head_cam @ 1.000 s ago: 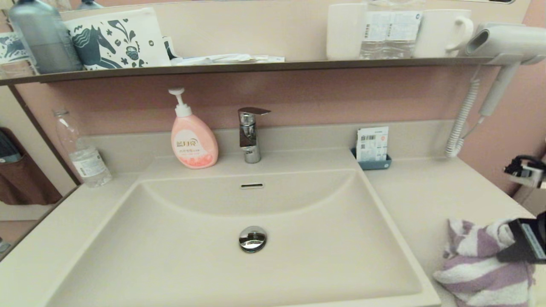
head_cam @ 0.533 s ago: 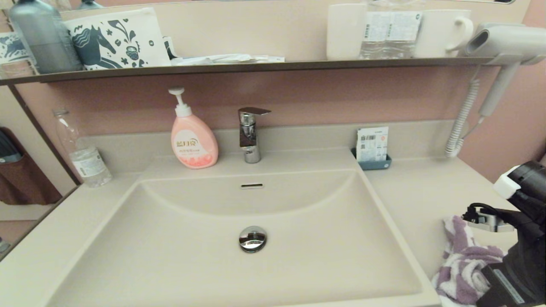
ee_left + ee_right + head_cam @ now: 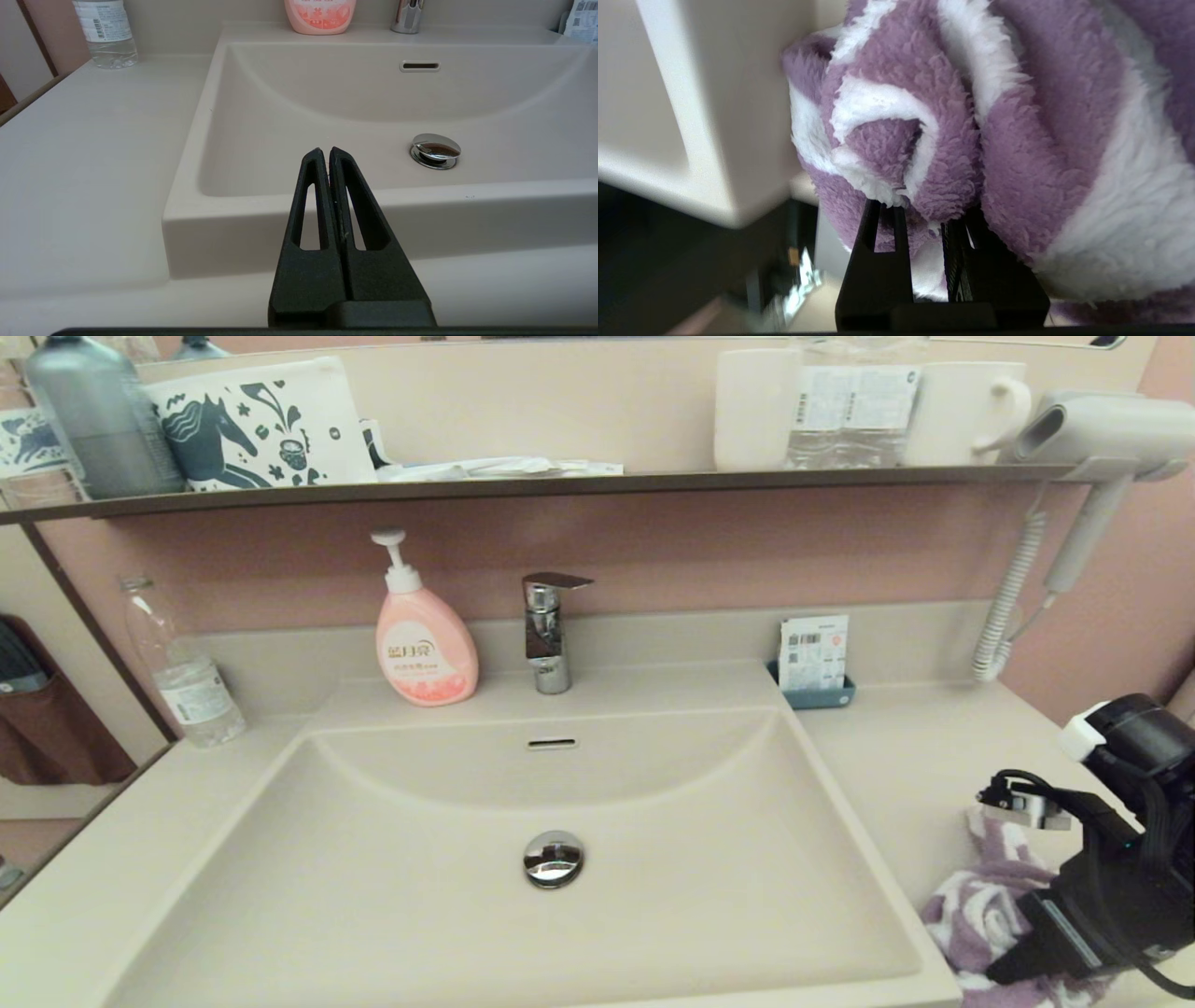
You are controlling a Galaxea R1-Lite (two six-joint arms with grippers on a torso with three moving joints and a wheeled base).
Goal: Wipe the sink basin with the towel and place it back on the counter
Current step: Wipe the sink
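My right gripper [image 3: 920, 210] clenches the fluffy striped towel [image 3: 980, 915] at lower right of the smooth counter [image 3: 915, 765]; left gripper [image 3: 325, 156] closed, empty

The towel [image 3: 980, 919], soft with purple and white stripes, lies bunched up on the counter [image 3: 920, 775] at its front right corner, just beside the right edge of the basin [image 3: 392, 896]. The basin is beige and rectangular, with a shiny chrome plug [image 3: 553, 858] in the middle.

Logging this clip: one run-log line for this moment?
right gripper: jaws pinching towel on counter | left gripper: shut, idle | sink basin: not wiped
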